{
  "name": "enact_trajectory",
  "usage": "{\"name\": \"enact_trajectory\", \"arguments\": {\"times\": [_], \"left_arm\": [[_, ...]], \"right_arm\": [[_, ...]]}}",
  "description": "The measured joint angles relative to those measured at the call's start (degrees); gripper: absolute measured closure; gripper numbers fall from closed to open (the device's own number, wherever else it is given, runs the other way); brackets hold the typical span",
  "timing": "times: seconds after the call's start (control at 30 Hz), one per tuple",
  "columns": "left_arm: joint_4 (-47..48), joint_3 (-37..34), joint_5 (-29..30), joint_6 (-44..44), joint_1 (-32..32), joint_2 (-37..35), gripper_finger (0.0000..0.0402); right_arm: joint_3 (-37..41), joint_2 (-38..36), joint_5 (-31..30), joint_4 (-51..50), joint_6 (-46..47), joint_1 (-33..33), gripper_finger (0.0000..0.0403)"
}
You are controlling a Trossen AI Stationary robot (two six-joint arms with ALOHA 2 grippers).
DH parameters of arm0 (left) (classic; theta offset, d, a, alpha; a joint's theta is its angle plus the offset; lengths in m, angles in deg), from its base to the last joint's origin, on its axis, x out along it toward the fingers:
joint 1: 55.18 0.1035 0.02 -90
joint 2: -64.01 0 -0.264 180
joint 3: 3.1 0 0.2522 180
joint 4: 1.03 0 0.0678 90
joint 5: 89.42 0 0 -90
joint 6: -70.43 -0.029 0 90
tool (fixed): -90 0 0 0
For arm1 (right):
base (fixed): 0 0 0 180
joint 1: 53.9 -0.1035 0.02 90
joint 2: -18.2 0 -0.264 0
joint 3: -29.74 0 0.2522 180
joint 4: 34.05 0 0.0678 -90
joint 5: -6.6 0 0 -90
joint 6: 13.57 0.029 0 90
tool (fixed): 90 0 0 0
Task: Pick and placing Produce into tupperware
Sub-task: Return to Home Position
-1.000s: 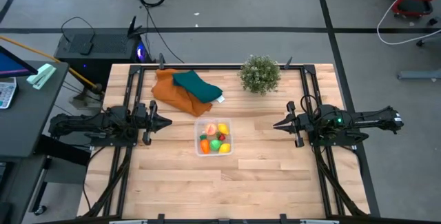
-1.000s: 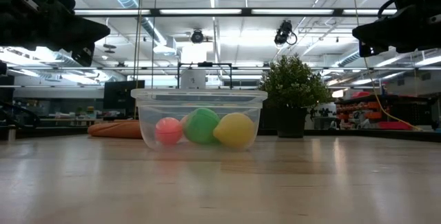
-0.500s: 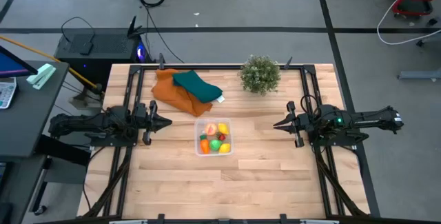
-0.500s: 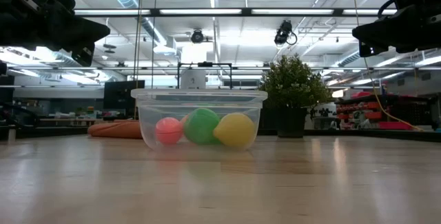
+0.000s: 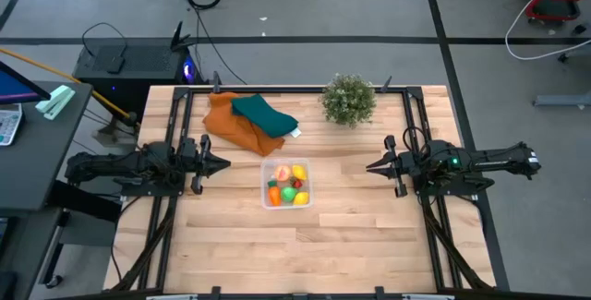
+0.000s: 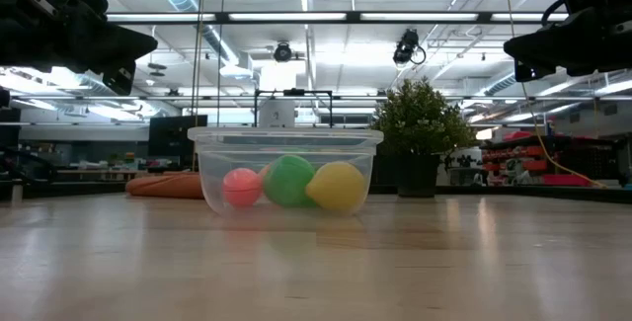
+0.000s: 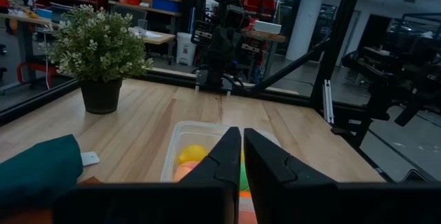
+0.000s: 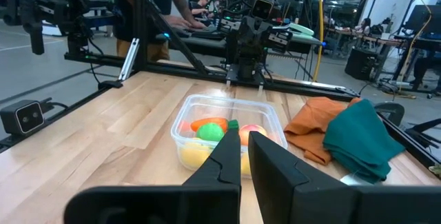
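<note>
Spreading across the foreground of the low view is a bare, pale wood-plank worktop [image 6: 316, 262]. At its middle stands the tupperware [image 6: 286, 139], a clear tub with no lid. Through its wall this view shows three pieces of produce: a pink ball [image 6: 241, 187], a green one [image 6: 289, 180] and a yellow lemon [image 6: 336, 186]. The high view looks into the tub, adding an orange carrot [image 5: 274, 194] and a small red piece [image 5: 297, 184].

The left gripper [image 5: 224, 163] and the right gripper [image 5: 369, 167] hang above the wood on either side of the tub, well apart from it and both pointing at it. Each wrist view shows that arm's fingers pressed nearly together, a thin slit between them, pinching nothing.

Behind the tub an orange cloth [image 5: 231, 125] lies with a teal cloth [image 5: 263, 114] on top. A bushy potted plant [image 5: 349, 100] stands near the far edge.

Beyond, the low view shows strip lights on a workshop ceiling. The right wrist view alone catches a person [image 8: 148, 3] standing at a bench. The high view alone shows grey floor crossed by dark lines, coiled cables and a black box [image 5: 115, 60] on the floor.
</note>
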Motion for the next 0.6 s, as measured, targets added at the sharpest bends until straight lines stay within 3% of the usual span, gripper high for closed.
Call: {"name": "enact_trajectory", "arguments": {"times": [0.3,0.6], "left_arm": [[0.00,0.00,0.00,-0.01,0.00,0.00,0.0365],[0.00,0.00,0.01,0.02,-0.01,0.00,0.0378]], "right_arm": [[0.02,0.00,0.11,0.02,0.00,0.00,0.0403],[0.00,0.00,0.24,0.02,0.02,0.02,0.0403]]}}
